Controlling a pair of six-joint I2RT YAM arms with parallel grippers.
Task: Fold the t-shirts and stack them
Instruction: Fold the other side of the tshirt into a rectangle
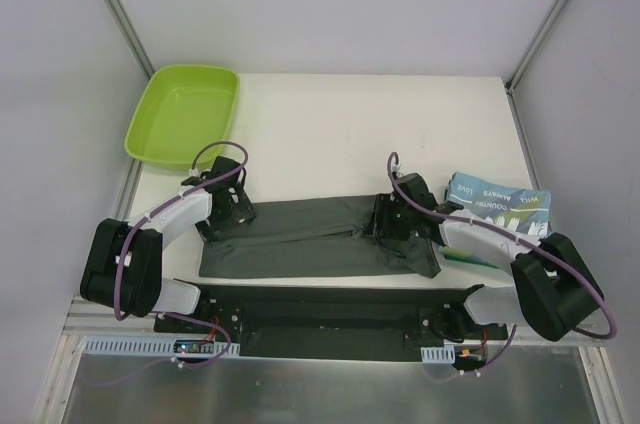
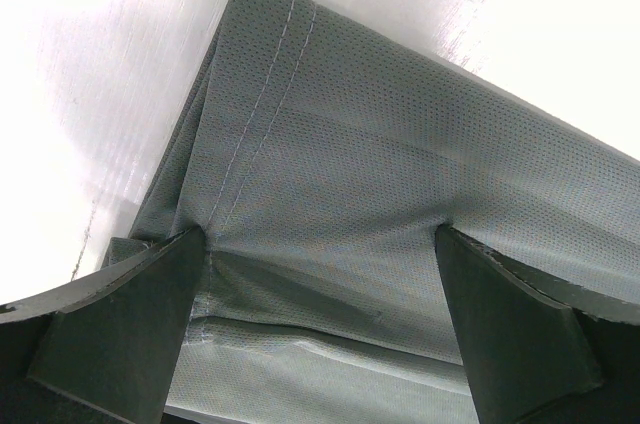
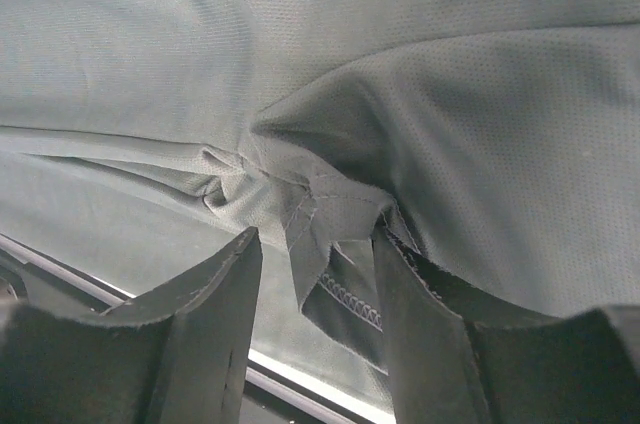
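Bracketing the grey tee (image 1: 300, 239) for a fold, your left gripper (image 2: 320, 234) gapes wide over its hem (image 2: 262, 94); your right gripper (image 3: 315, 239) stands narrow around a pleat (image 3: 312, 212).

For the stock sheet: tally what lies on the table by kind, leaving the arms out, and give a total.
T-shirts: 2 (dark grey t-shirt, light blue t-shirt)
Trays: 1 (lime-green tray)
Total: 3
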